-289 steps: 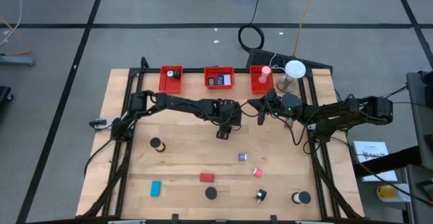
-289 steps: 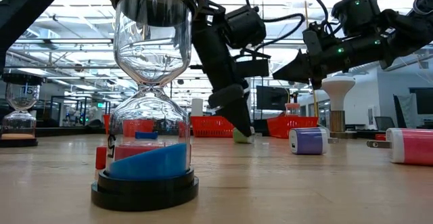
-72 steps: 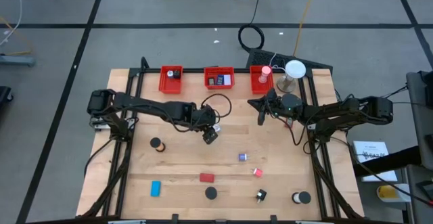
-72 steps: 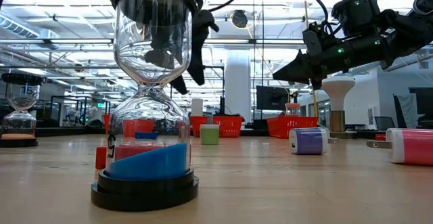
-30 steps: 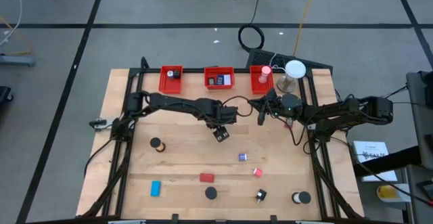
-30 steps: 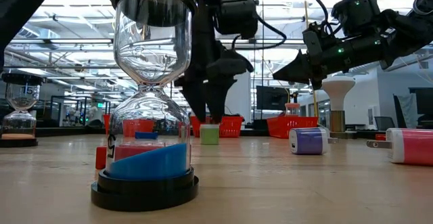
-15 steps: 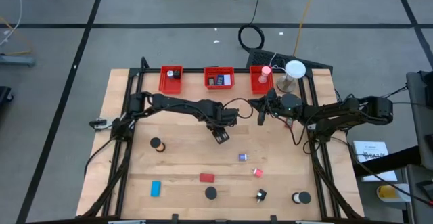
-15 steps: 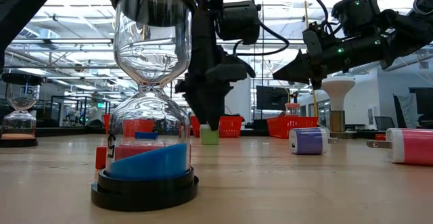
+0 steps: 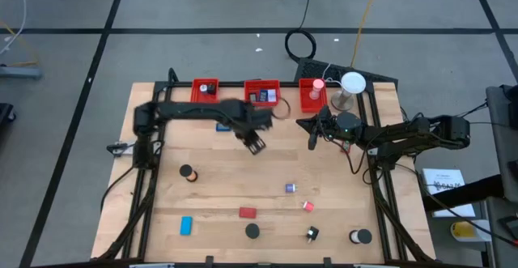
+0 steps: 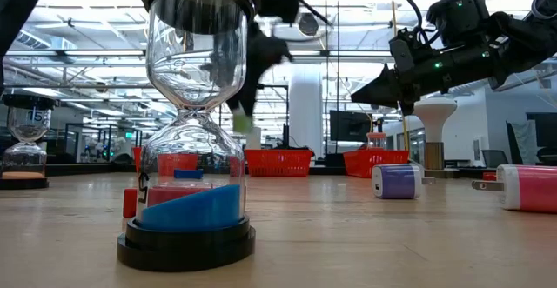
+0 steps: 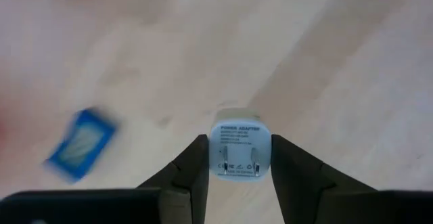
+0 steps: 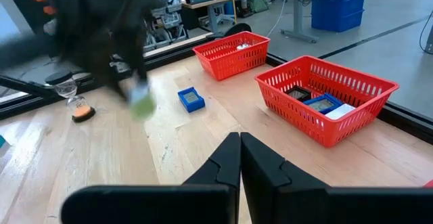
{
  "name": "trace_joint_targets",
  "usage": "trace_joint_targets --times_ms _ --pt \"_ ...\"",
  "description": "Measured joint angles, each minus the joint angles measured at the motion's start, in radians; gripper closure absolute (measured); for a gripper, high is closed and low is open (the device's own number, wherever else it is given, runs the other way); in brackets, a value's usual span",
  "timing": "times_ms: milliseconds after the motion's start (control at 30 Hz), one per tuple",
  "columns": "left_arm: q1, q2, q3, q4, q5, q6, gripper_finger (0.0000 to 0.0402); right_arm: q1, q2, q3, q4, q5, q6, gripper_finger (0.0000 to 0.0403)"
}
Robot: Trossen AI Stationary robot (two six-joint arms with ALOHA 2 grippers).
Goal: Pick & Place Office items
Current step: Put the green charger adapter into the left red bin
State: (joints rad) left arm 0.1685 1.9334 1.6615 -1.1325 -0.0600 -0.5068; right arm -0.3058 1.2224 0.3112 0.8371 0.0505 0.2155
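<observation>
Three bins point(image 9: 261, 93) line the table's far edge, a lamp point(image 9: 351, 83) to their right; small items point(image 9: 289, 188) scatter nearer the front

Both arms are dark, almost black, built of slim jointed links with thicker blocks at the joints. Loose black cables loop along each. The right arm point(image 9: 388, 134) carries small green lights near its wrist. Each arm ends in two flat, tapering black fingers point(image 11: 193, 173) with angled inner faces.
</observation>
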Motion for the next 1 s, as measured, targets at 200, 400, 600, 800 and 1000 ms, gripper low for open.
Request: trace_joint_targets --times_ms 200,400,600,800,1000 --pt "0.153 -0.135 0.000 -0.169 -0.101 -0.073 0.0275 0.000 0.000 0.000 -0.002 0.000 0.000 0.0399" --pt "0.333 -0.186 -0.054 -0.181 -0.121 -0.061 0.0275 0.000 0.000 0.000 -0.003 0.000 0.000 0.0399" --pt "0.492 -0.185 -0.235 -0.049 -0.106 0.003 0.0275 0.000 0.000 0.000 -0.003 0.000 0.000 0.0399" --pt "0.636 -0.184 -0.367 0.137 -0.079 0.050 0.0275 0.000 0.000 0.000 -0.003 0.000 0.000 0.0399" --pt "0.709 -0.184 -0.380 0.223 -0.087 0.084 0.0275 0.000 0.000 0.000 -0.003 0.000 0.000 0.0399"
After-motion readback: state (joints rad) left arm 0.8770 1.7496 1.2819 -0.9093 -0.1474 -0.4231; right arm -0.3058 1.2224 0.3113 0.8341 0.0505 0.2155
